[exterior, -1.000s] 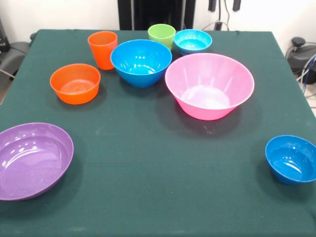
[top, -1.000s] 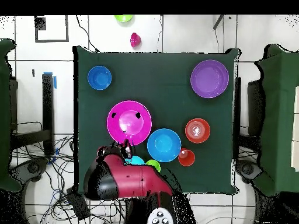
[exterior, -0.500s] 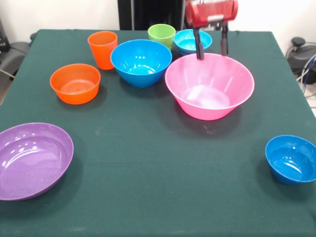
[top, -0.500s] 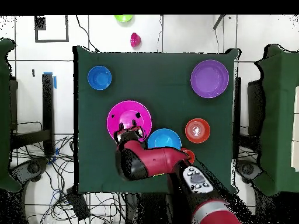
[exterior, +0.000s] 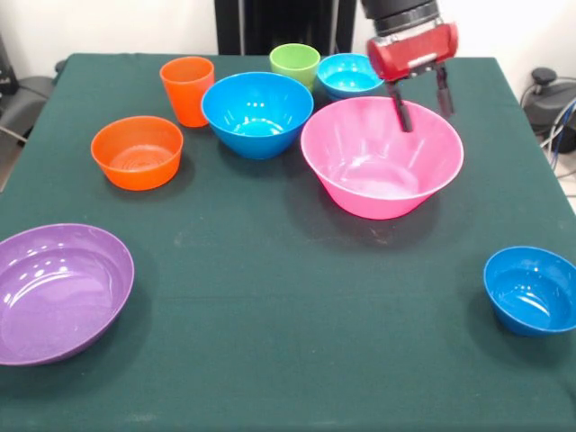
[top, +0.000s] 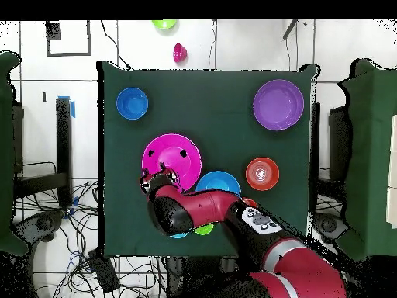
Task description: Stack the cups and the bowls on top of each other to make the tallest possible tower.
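Surface: dark green cloth-covered table (exterior: 288,360), white floor with cables around it in the overhead view.
Gripper (exterior: 421,97): red head, two black fingers spread apart, empty, poised over the far rim of the pink bowl (exterior: 382,157); one finger inside the rim, the other outside.
Pink bowl: biggest, glossy plastic, flared round, empty, mid-table.
Blue bowl (exterior: 257,113): medium, glossy, empty, just beside the pink one.
Cyan bowl (exterior: 351,75): small, empty, at the table's far edge.
Green cup (exterior: 294,64): lime, smooth, far edge, next to cyan bowl.
Orange cup (exterior: 187,90): tapered tumbler, upright, empty.
Orange bowl (exterior: 137,151): small, round, empty, toward the table's left edge.
Purple bowl (exterior: 59,292): wide, shallow, shiny, empty, near left corner.
Dark blue bowl (exterior: 531,290): small, empty, near right edge.
Tower: none, all pieces separate.
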